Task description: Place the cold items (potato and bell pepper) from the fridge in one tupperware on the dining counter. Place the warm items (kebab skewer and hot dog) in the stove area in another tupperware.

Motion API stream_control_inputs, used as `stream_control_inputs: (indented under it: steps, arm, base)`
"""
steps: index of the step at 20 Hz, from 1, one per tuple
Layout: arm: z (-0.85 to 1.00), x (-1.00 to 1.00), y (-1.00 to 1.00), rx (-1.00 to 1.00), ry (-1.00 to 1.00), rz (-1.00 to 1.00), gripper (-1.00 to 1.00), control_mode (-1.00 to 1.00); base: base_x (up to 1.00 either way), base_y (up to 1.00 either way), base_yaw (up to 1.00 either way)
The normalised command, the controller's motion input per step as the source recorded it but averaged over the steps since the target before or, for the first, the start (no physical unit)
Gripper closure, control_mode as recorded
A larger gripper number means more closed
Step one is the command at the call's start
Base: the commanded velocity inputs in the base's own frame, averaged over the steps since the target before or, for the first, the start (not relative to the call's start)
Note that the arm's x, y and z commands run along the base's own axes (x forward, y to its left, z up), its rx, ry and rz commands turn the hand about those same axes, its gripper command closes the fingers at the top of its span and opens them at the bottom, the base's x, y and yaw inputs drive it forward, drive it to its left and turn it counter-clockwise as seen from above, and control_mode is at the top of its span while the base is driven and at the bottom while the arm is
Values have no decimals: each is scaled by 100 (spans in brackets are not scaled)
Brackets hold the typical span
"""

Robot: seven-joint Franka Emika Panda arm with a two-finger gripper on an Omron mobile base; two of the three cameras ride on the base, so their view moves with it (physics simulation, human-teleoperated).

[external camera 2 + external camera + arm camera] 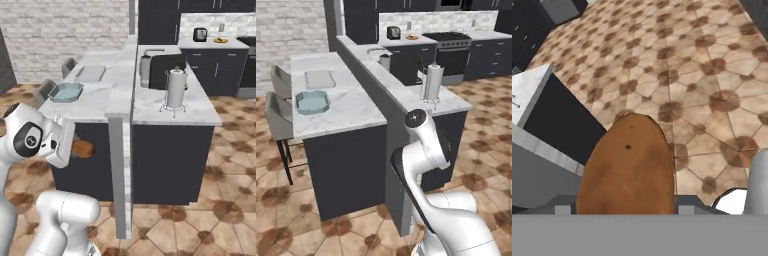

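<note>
Though my gripper (75,148) is mostly hidden behind the white hand in the right base view, I can see the potato (82,148) poking out of it, held in the air beside the dark base of the table (117,102). In the hand view the potato (629,167) sits right between the finger tips, clamped, with tiled floor (702,75) beyond it. On the table, from left to right, I see the teal octagonal tupperware (312,102), the flat whitish rectangular tupperware (319,79) just behind it, then the paper towel holder (432,83) past the grey ledge. The tupperware contents are hard to make out.
</note>
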Motion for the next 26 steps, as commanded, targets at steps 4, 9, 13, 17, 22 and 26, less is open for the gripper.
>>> stream_control_inputs:
  steps: [4,9,13,17,22,26]
  arm:
    - [0,0,0,0,0,0,100,100]
    - [0,0,0,0,0,0,100,100]
    - [0,0,0,0,0,0,100,100]
    - [0,0,0,0,0,0,100,100]
    - [0,0,0,0,0,0,100,100]
    - [0,0,0,0,0,0,100,100]
  base:
    - [0,100,0]
    - [0,100,-5]
    - [17,96,-15]
    - [27,60,-28]
    - [51,82,-32]
    - [41,98,-36]
